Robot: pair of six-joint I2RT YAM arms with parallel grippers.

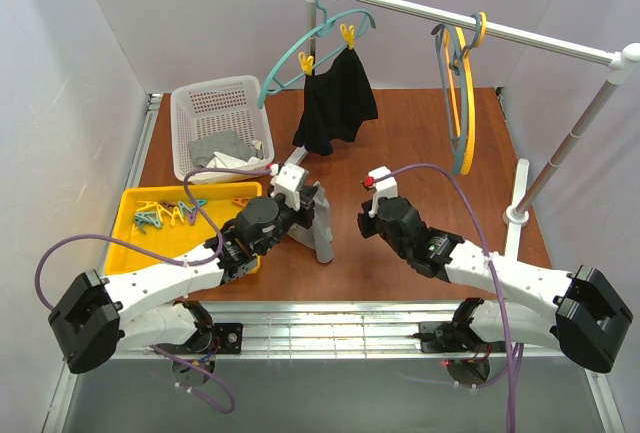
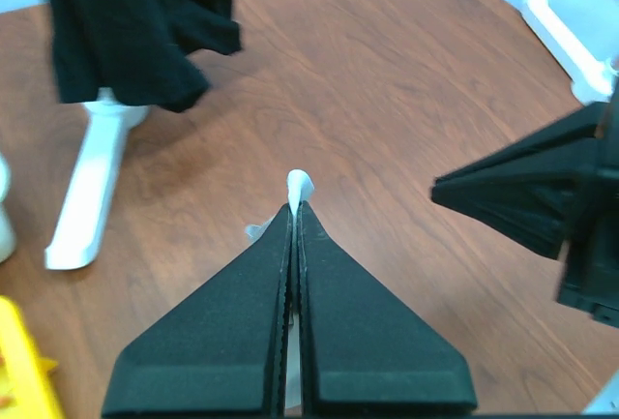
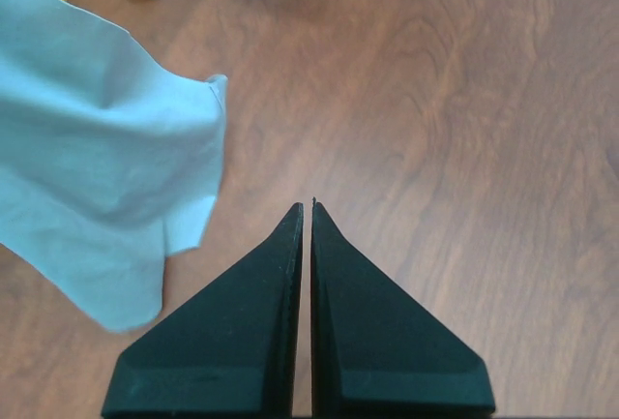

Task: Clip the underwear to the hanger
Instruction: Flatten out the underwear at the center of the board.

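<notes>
Both shut: left end effector [image 2: 296, 211] dangles underwear [image 3: 97, 182] vertically, right end effector [image 3: 311, 210] empty.

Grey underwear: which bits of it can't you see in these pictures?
Left wrist view: the small grey fabric underwear shows only a sliver; the shut left tool hides the rest.
Right wrist view: the picture's left edge cuts it off.
Top view: that tool covers its top.

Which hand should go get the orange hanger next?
Probably the right hand: it is shut on nothing and sits nearer the hanger. The left hand is busy pinching the underwear.
</notes>
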